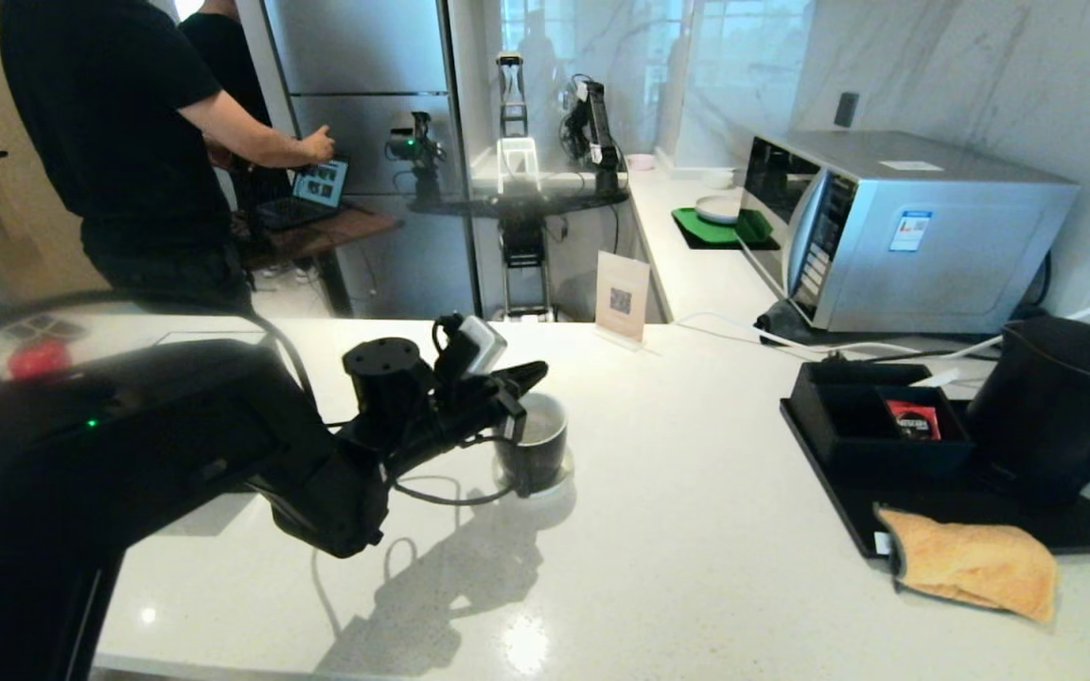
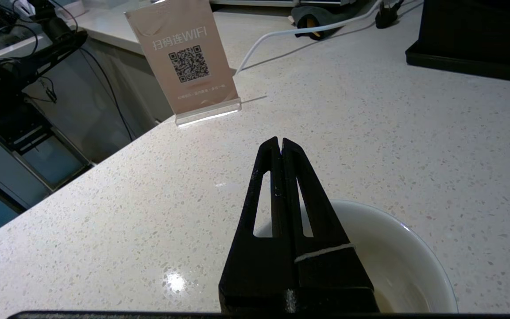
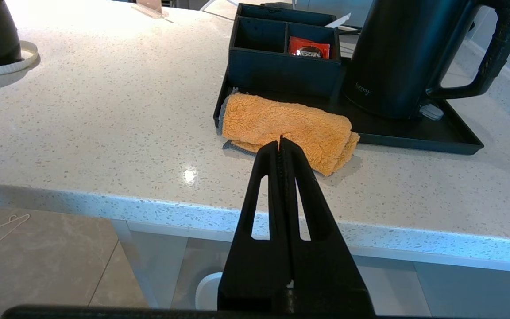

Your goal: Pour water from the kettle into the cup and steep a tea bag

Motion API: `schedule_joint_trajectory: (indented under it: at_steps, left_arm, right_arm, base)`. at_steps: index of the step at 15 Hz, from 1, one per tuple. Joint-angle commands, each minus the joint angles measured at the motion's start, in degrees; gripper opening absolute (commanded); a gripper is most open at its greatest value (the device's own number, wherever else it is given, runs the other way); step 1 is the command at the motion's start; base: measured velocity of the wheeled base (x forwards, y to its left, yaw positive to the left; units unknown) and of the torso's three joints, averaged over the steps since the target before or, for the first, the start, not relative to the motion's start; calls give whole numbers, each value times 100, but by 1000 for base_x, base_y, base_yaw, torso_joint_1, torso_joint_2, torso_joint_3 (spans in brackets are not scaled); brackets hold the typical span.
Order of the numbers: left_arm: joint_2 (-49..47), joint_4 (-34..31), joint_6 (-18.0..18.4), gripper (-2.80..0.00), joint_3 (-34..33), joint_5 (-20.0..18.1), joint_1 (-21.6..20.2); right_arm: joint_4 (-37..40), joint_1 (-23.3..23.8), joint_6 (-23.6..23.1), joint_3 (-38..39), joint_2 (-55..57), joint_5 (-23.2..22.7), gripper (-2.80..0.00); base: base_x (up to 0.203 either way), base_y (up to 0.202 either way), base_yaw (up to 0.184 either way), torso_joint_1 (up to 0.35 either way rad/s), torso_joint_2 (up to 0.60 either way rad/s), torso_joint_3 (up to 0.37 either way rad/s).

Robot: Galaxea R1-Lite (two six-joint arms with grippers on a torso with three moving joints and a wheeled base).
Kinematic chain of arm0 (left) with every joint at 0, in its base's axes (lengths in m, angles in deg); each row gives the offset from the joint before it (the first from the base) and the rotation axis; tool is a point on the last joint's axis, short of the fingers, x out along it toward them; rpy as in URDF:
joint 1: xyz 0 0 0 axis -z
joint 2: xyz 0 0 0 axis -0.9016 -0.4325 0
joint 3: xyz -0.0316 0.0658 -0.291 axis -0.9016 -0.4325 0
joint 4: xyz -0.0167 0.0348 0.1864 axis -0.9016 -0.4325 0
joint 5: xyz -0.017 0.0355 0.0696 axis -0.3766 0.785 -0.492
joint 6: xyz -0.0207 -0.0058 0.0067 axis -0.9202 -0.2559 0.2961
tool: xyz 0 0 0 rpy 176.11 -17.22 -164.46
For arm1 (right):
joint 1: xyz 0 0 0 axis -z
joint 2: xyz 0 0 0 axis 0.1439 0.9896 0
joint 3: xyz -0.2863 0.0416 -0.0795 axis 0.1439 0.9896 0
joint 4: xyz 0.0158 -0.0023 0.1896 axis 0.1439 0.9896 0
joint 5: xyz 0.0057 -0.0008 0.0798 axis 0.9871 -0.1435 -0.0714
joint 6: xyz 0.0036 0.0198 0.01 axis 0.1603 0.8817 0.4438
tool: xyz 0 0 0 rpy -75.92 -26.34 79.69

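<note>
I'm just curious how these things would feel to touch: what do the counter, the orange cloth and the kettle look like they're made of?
The counter looks like polished stone or quartz composite: pale, speckled, with glossy light spots. The orange cloth looks like soft fluffy microfibre or terry, judging by its fuzzy pile. The kettle has a matte black shell, either coated metal or plastic; its handle looks finely textured.

The left gripper (image 2: 280,142), fingers (image 2: 299,195) pressed together, hovers above the cup (image 2: 410,252), a white string (image 2: 323,252) across one.

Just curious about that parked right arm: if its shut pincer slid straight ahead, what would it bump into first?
Probably the black box on the tray or the microwave behind it. The right pincer points nearly level, over the top of the orange cloth, though depth is hard to judge.
</note>
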Motion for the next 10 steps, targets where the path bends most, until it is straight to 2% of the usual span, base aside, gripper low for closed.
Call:
schedule_joint_trajectory:
  at_steps: [1,10]
  left_arm:
    - [75,37,14,-280,38,-9,-8]
    - [893,-588,6,-280,601,-24,-18]
  right_arm:
    - [-1,-1,-5,0,5,-4,-280]
    - [-1,-1,-5,0,9,-4,-280]
  base:
    - [0,0,0,0,0,0]
    - [0,0,0,0,0,0]
